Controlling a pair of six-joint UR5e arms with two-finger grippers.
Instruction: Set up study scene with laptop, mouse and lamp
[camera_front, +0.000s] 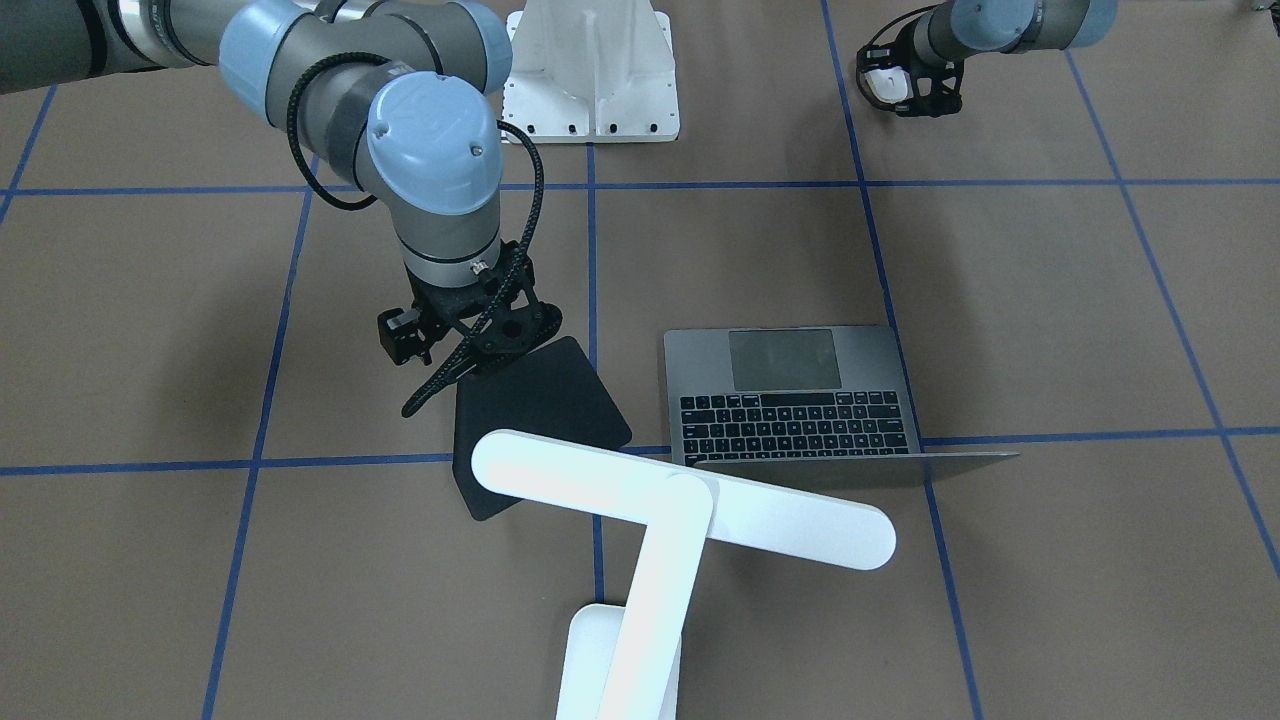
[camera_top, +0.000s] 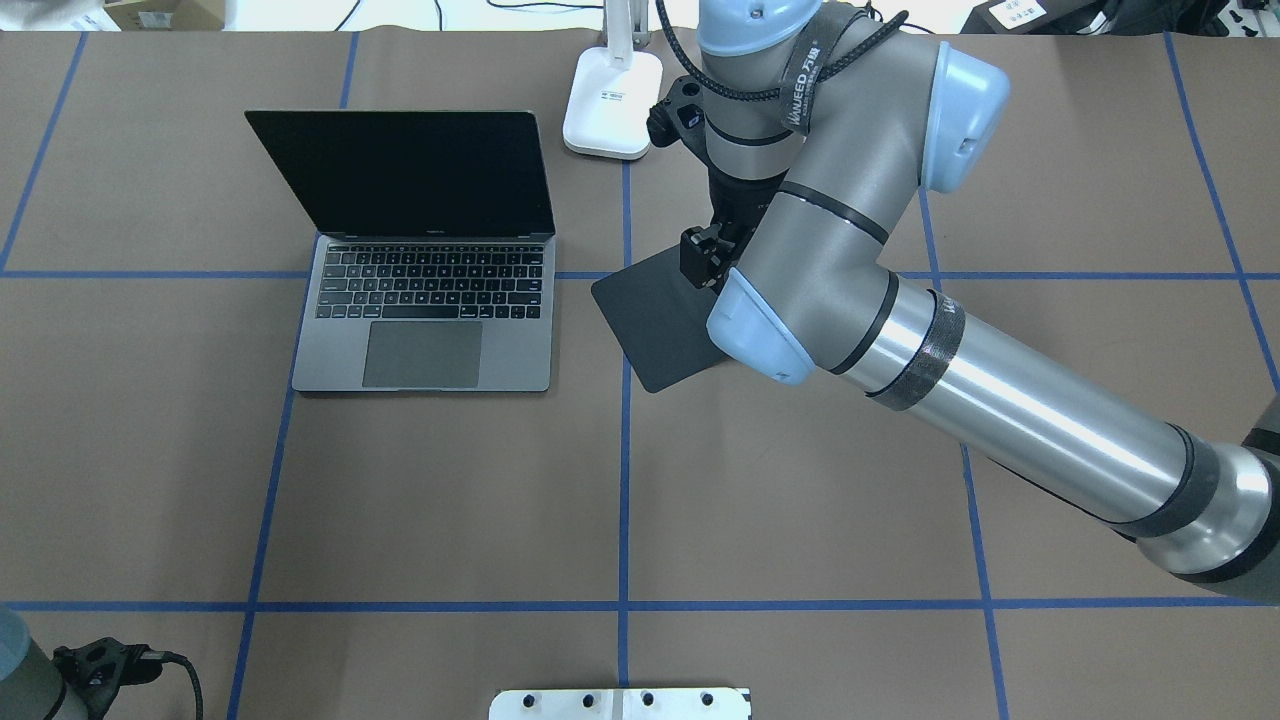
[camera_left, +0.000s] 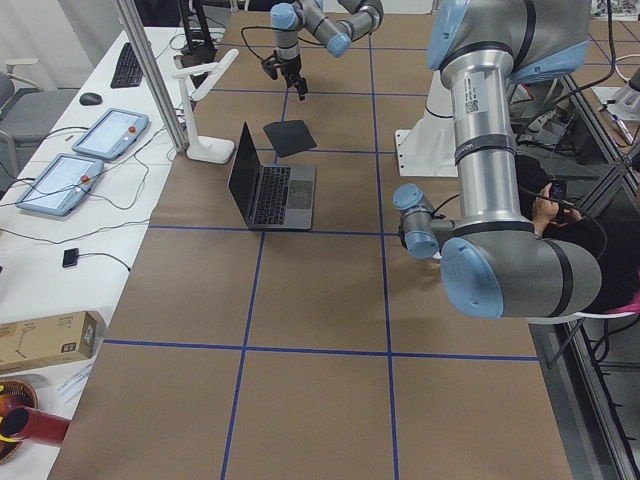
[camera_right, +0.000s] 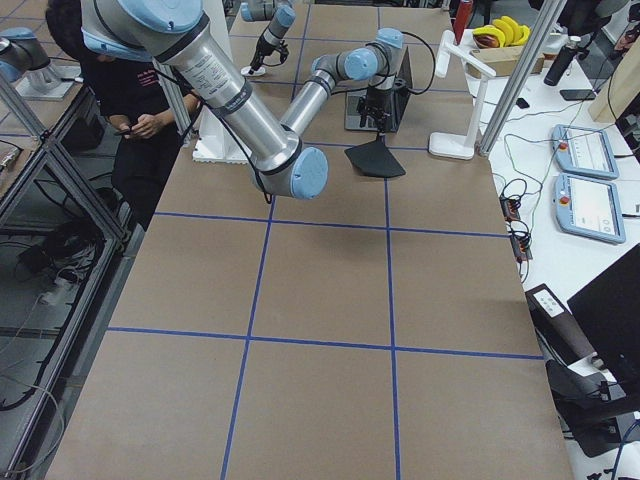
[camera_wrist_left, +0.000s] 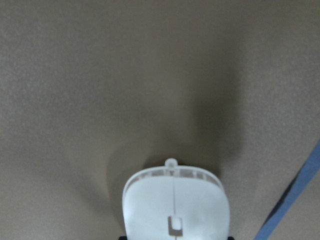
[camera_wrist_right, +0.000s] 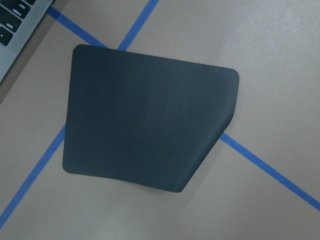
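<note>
- The left gripper (camera_front: 893, 88) is pinched on the mouse (camera_wrist_left: 176, 210) and holds it just off the bare table (camera_top: 800, 500) near the robot's base, well apart from the laptop (camera_top: 425, 300)
- The right gripper (camera_front: 478, 350) hangs over the black mat (camera_wrist_right: 150, 130); its jaws are spread wide, and its own camera shows none of its fingers on the mat
- The step in hand looks to be bringing the mouse to the mat, which lies just beside the laptop on the robot's right
- To do it well, the right arm should lift off first, since its wrist covers the landing spot
- The mouse should come down flat near the mat's middle, as one corner seems to curl up a little
- The laptop stands open beside the mat, so the carry can go straight to the mat without passing over the keys
- The lamp (camera_front: 690, 500) stands beyond the mat, its bar head raised high; the near side of the table offers plenty of open room
</note>
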